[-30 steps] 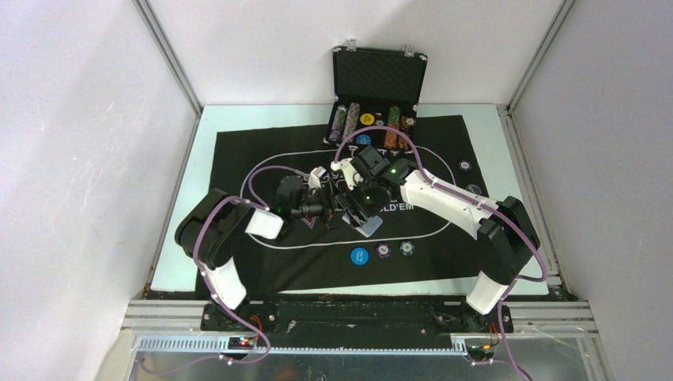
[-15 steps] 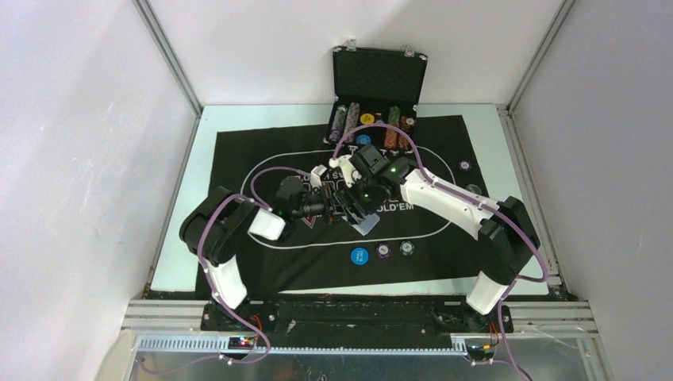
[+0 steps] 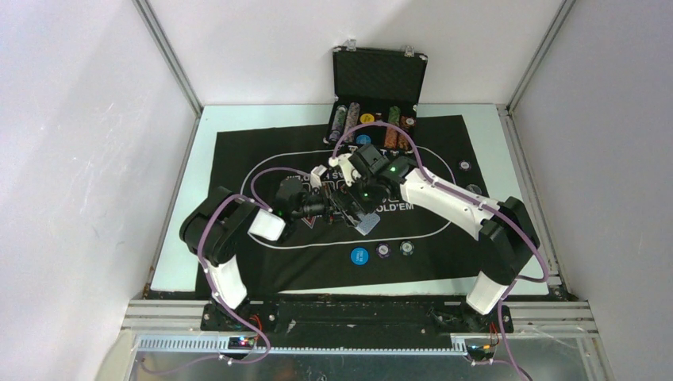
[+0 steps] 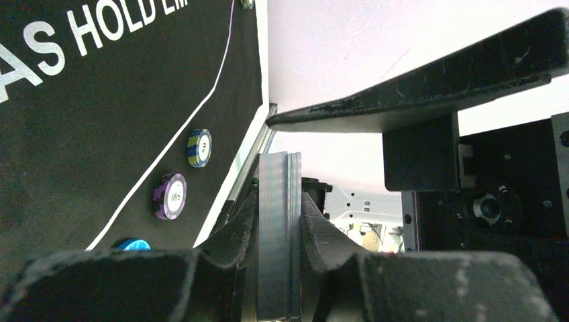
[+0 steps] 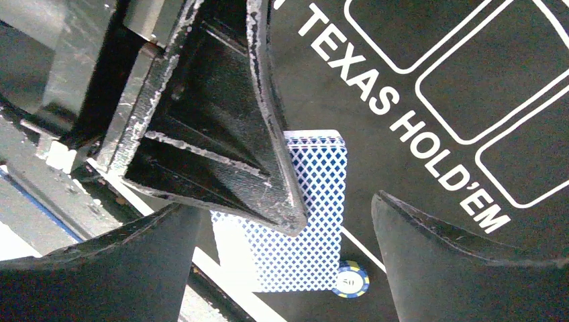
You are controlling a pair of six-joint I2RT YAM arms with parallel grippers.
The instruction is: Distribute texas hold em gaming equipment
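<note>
Matt black cloth mat [image 5: 416, 27], smooth blue-patterned cards [image 5: 315, 201], glossy plastic chips [image 4: 170, 196], metal-edged case [image 3: 379, 75]

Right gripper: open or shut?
Open: the right gripper has fingers wide apart, not pinching the deck; the left gripper clamps it.

Found a black felt mat with white lettering [image 3: 238, 159] spread over a pale flat table [image 3: 184, 206]. Saw a black hard case with metal edges [image 3: 379, 78] at the mat's far edge, lid upright behind, with rows of stacked round chips [image 3: 349, 119] in its tray. Saw a blue-backed deck of playing cards [image 5: 322, 174] over the middle of the mat, clamped between the fingers of the left gripper [image 4: 279, 208], with the right gripper [image 5: 280, 206] straddling it, fingers spread wide on either side. Noted, nearer the arms, a row of three on the mat: a round blue button [image 3: 359, 255] at left, a purple-edged round chip [image 3: 383, 251] in the middle, a blue-and-yellow-edged round chip [image 3: 407, 248] at right. Spotted two small round chips [image 3: 464, 166] near the mat's right edge, one behind the other.
</note>
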